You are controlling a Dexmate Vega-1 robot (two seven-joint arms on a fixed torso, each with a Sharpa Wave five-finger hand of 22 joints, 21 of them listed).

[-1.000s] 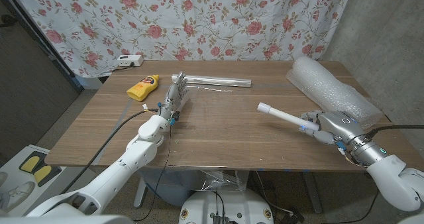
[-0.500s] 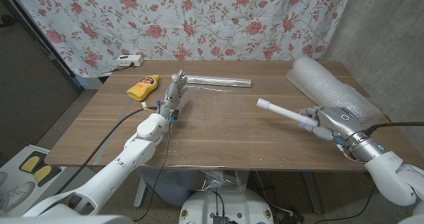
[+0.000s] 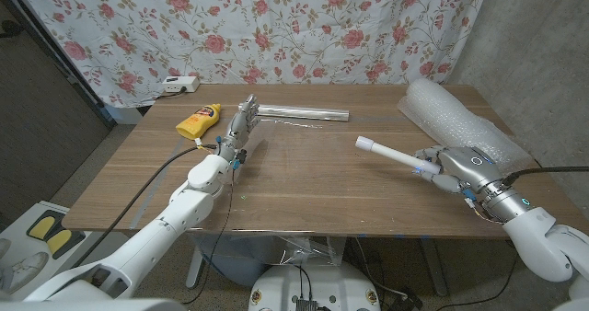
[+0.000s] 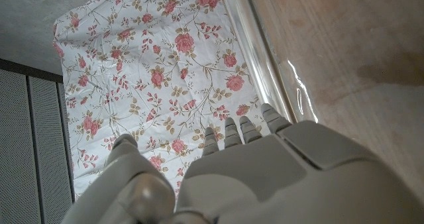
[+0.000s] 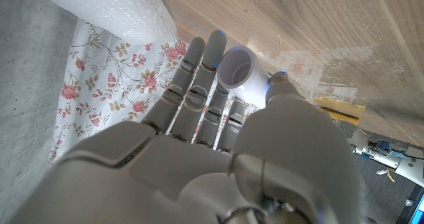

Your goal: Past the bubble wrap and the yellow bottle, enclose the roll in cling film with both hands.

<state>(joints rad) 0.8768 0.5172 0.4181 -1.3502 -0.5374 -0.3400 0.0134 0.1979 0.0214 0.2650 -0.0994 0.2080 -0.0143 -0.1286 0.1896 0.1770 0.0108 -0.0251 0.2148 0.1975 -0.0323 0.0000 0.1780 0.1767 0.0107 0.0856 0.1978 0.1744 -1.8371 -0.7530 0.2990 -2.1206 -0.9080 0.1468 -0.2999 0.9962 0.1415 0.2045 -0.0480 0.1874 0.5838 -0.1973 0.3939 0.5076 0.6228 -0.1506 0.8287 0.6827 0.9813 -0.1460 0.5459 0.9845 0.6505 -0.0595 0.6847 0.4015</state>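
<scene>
The white roll (image 3: 386, 153) is a short tube that my right hand (image 3: 444, 169) grips by one end, slanting up off the table toward the middle. In the right wrist view, the fingers (image 5: 199, 85) wrap the roll's open end (image 5: 240, 70). The cling film (image 3: 296, 114) is a long silvery roll lying along the table's back. My left hand (image 3: 239, 136) reaches toward its left end with straight fingers and holds nothing I can see. In the left wrist view, the fingertips (image 4: 240, 128) point at the cling film (image 4: 255, 55).
A yellow bottle (image 3: 200, 120) lies at the back left, just left of my left hand. The bubble wrap (image 3: 457, 125) is a big roll along the table's right side, behind my right hand. A floral curtain (image 3: 276, 26) hangs behind the table.
My left hand has risen slightly near the cling film's left end. My right hand has shifted slightly back with the white roll in it.
</scene>
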